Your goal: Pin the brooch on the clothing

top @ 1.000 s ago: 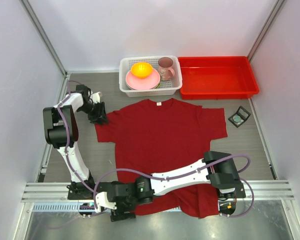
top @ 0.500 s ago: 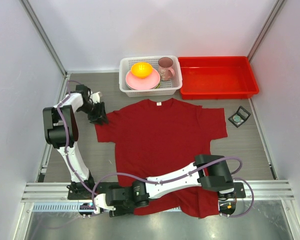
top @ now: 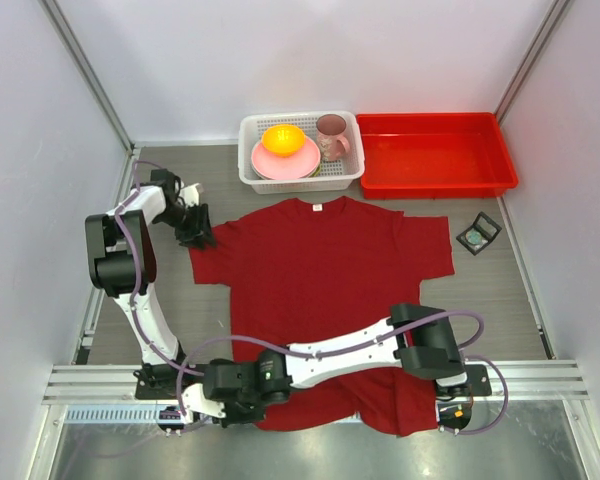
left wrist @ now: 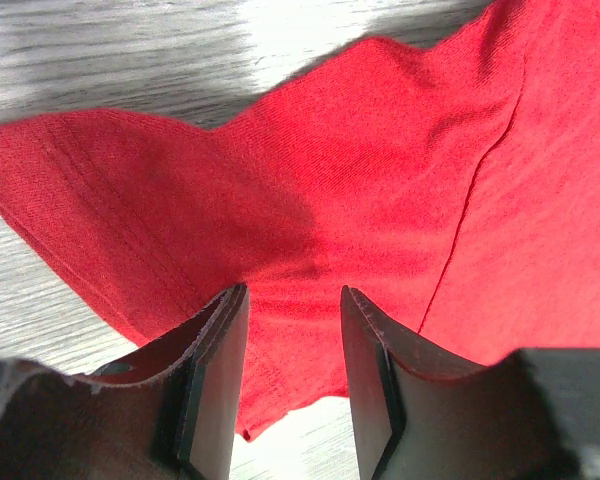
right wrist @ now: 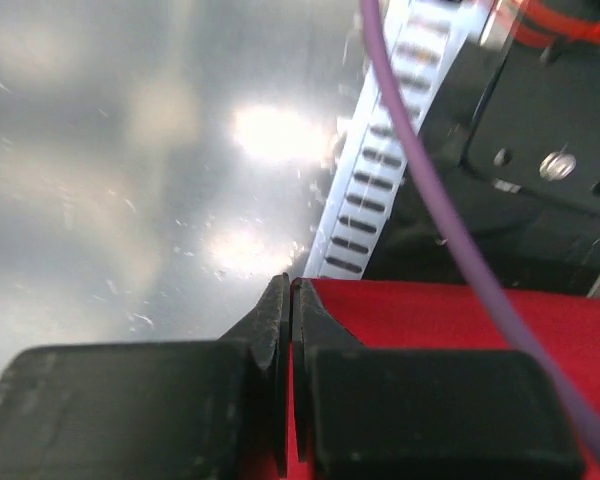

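Note:
The clothing, a dark red T-shirt (top: 320, 260), lies flat on the table with its collar toward the back. The brooch (top: 477, 236) is a small pale disc in a dark square case, on the table right of the right sleeve. My left gripper (top: 200, 237) hovers at the left sleeve (left wrist: 380, 180), its jaws (left wrist: 293, 290) open with the fabric below them and nothing pinched. My right gripper (top: 208, 400) reaches across to the shirt's lower left hem. It (right wrist: 290, 283) is shut, with a thin strip of the red cloth (right wrist: 460, 310) caught between the fingers.
A white basket (top: 300, 183) at the back holds a pink plate, an orange bowl (top: 282, 138) and a pink cup (top: 331, 135). A red tray (top: 435, 187) sits beside it on the right. A metal rail (top: 540, 378) runs along the near edge. A purple cable (right wrist: 420, 170) crosses the right wrist view.
The right gripper has stayed at the bottom hem and closed on the cloth. The left arm has stayed still.

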Controlling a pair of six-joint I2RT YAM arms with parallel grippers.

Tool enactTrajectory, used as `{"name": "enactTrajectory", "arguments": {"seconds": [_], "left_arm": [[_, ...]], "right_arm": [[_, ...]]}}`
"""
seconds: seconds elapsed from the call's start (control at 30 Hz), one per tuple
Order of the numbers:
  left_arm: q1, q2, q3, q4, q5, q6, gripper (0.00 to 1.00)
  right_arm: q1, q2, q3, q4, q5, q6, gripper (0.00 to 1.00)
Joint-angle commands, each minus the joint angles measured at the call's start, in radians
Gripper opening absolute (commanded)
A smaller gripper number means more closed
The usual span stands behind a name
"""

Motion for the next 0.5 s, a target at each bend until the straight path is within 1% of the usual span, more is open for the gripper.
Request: {"name": "enactTrajectory", "arguments": {"seconds": [0.0,0.1,0.13,0.17,0.23,0.27,0.3,0.33,0.4,0.43,0.47], "left_arm": [[0.018,0.003,0.019,0.036,-0.062,0.039,0.46],[0.018,0.004,0.025,0.032,-0.067,0.039,0.46],[0.019,0.004,0.025,0.029,-0.067,0.040,0.46],[0.018,0.006,0.027,0.029,-0.065,0.040,0.47],[0.018,0.004,0.030,0.023,-0.055,0.048,0.49],[0.018,0.003,0.032,0.020,-0.052,0.051,0.50],[0.018,0.001,0.033,0.021,-0.050,0.051,0.51],[0.018,-0.002,0.033,0.021,-0.048,0.058,0.51],[0.018,-0.010,0.036,0.021,-0.051,0.065,0.51],[0.016,-0.010,0.047,0.016,-0.048,0.075,0.51],[0.018,-0.013,0.053,0.010,-0.042,0.083,0.51]], "right_arm": [[-0.048,-0.022,0.151,0.026,-0.228,0.036,0.01],[-0.080,0.002,0.208,0.054,-0.315,0.108,0.01],[-0.091,0.006,0.206,0.082,-0.337,0.156,0.14],[-0.097,0.007,0.205,0.084,-0.343,0.164,0.39],[-0.121,-0.008,0.192,0.057,-0.326,0.149,0.99],[-0.138,-0.017,0.185,0.040,-0.320,0.115,1.00],[-0.156,-0.042,0.185,0.014,-0.320,0.115,1.00],[-0.210,-0.056,0.186,-0.036,-0.323,0.083,1.00],[-0.274,-0.108,0.189,-0.101,-0.366,0.021,1.00],[-0.348,-0.128,0.191,-0.177,-0.366,-0.008,1.00],[-0.382,-0.154,0.186,-0.217,-0.366,-0.038,1.00]]}}
